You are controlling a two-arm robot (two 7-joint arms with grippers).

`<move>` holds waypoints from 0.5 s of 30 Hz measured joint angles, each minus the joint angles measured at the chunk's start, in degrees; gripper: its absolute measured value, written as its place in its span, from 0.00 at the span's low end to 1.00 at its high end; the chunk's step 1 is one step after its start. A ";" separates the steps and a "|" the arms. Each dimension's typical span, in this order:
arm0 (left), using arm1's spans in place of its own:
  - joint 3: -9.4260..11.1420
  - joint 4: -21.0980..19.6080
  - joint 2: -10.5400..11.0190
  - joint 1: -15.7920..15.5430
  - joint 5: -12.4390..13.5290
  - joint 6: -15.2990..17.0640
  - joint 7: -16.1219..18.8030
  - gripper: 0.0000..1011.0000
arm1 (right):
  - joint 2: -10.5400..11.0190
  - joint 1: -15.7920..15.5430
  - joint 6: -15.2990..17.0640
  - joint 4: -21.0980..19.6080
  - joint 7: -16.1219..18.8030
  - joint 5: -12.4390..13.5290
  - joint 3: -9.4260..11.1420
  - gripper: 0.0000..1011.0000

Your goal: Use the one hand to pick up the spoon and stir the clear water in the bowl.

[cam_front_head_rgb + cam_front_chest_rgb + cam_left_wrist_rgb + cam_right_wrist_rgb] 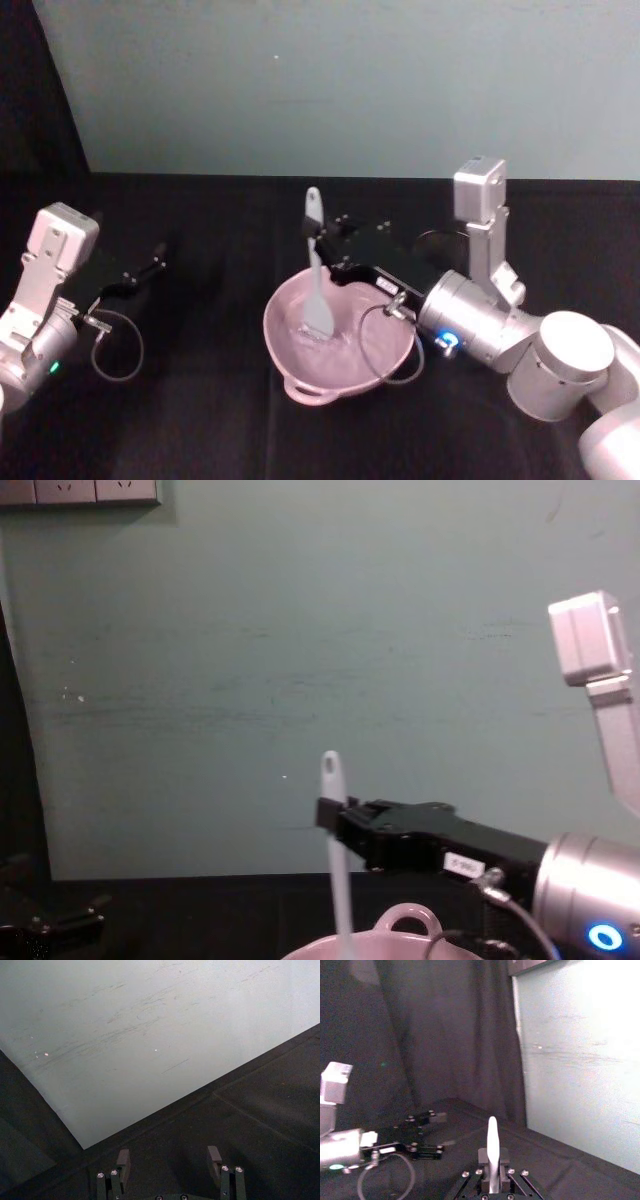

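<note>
The pale pink bowl [345,375] sits mid-table, its loop handle [310,393] toward me. The white spoon [314,262] stands nearly upright, its flat head down inside the bowl and its holed tip above. My right gripper [318,243] reaches in from the right, level with the table, and is shut on the spoon's handle. The chest view shows the same grip [333,818] on the spoon [336,880] above the bowl's handle [407,918]. In the right wrist view the spoon [492,1147] rises between the shut fingers. My left gripper [150,265] rests open at the far left, fingers [122,1162] apart.
A pale green wall panel [350,80] stands behind the black tabletop [210,400]. The right gripper's thin cable [385,350] loops over the bowl's right rim. The left arm's cable [120,350] lies on the cloth.
</note>
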 joint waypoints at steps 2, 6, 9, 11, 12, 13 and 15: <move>0.00 0.00 0.00 0.00 0.00 0.00 0.00 0.99 | 0.43 0.01 -0.20 0.16 -0.49 -0.20 0.71 0.11; 0.00 0.00 0.00 0.00 0.00 0.00 0.00 0.99 | 1.53 -0.57 -0.37 -0.48 -1.39 -0.55 2.07 0.11; 0.00 0.00 0.00 0.00 0.00 0.00 0.00 0.99 | 2.09 -1.05 -0.34 -1.14 -1.73 -0.64 2.69 0.11; 0.00 0.00 0.00 0.00 0.00 0.00 0.00 0.99 | 2.69 -1.74 -0.22 -1.97 -1.95 -0.68 3.25 0.11; 0.00 0.00 0.00 0.00 0.00 0.00 0.00 0.99 | 2.89 -1.96 -0.13 -2.28 -2.00 -0.71 3.38 0.11; 0.00 0.00 0.00 0.00 0.00 0.00 0.00 0.99 | 3.09 -2.20 -0.02 -2.62 -2.10 -0.75 3.51 0.11; 0.00 0.00 0.00 0.00 0.00 0.00 0.00 0.99 | 3.77 -3.03 0.32 -3.87 -2.19 -1.02 3.81 0.11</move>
